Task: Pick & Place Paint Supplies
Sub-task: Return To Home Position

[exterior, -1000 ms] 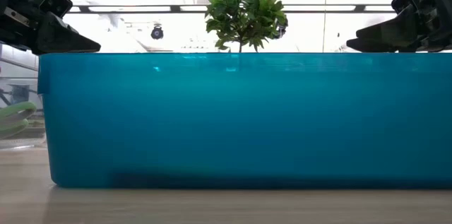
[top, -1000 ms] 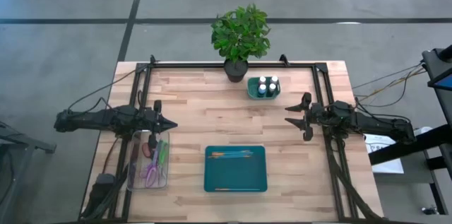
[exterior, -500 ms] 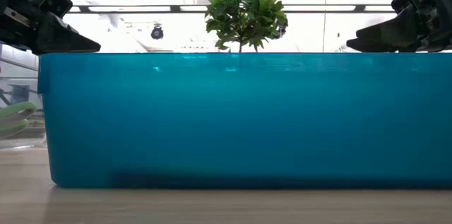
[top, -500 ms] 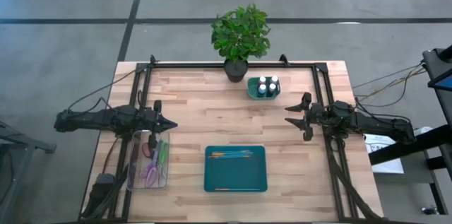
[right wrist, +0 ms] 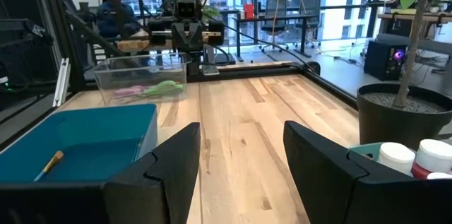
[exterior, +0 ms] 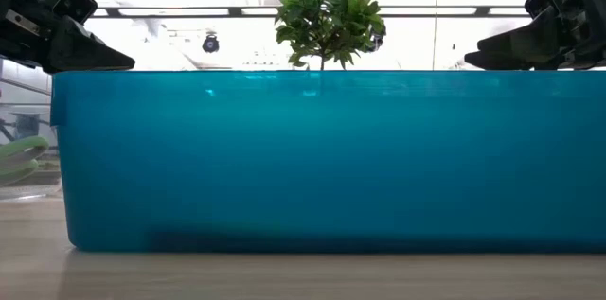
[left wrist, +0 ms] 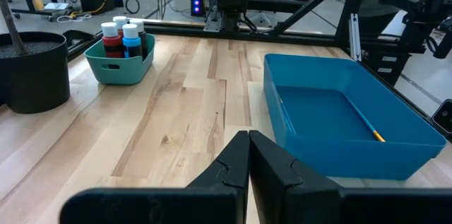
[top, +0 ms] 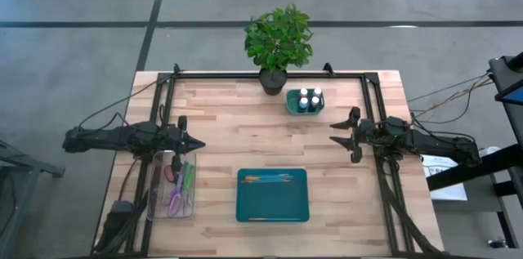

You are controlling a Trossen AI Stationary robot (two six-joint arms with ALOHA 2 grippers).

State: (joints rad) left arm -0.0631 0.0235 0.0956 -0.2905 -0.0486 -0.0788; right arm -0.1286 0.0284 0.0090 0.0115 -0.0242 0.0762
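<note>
Several white-capped paint bottles (top: 309, 99) stand upright in a small teal cup (top: 292, 105) at the table's far middle; the left wrist view shows blue and red ones (left wrist: 123, 40). A few thin blue-and-orange brushes (top: 265, 179) lie flat in the blue tray (top: 245, 206) at the near middle. My left gripper (top: 198, 145) hovers shut over the table's left side, above the far end of a clear bin. My right gripper (top: 334, 134) hovers open at the right side, pointing left, level with the cup's near side. Neither touches anything.
A potted plant (top: 278, 40) stands at the far edge beside the cup. A clear plastic bin (top: 172, 184) at the near left holds purple, green and pink items. Black rails (top: 270, 73) frame the table. Bare wood lies between the two grippers.
</note>
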